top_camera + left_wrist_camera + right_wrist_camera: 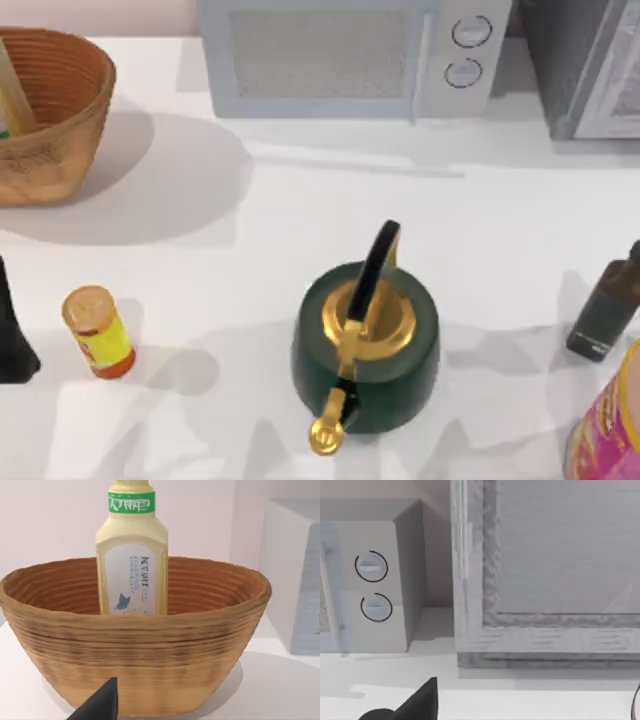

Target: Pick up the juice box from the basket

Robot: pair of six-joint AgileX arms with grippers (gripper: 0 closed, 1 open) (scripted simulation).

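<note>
Top view: because the basket (45, 115) sits at the far left corner, your left arm (12, 335) waits at the left edge, near the yellow bottle (97, 332); the juice box (14, 95) leans inside, against the basket wall; the kettle (365, 345) stands mid-table, well apart
Left wrist view: you face the basket (135, 665) side-on so the juice box (132, 555) stands upright above the rim, ready for a reach over it; left gripper (102, 705) shows one fingertip, so I cannot tell its opening
Right wrist view: right gripper (417, 702) idles facing the microwave (370, 580); opening not tellable
</note>
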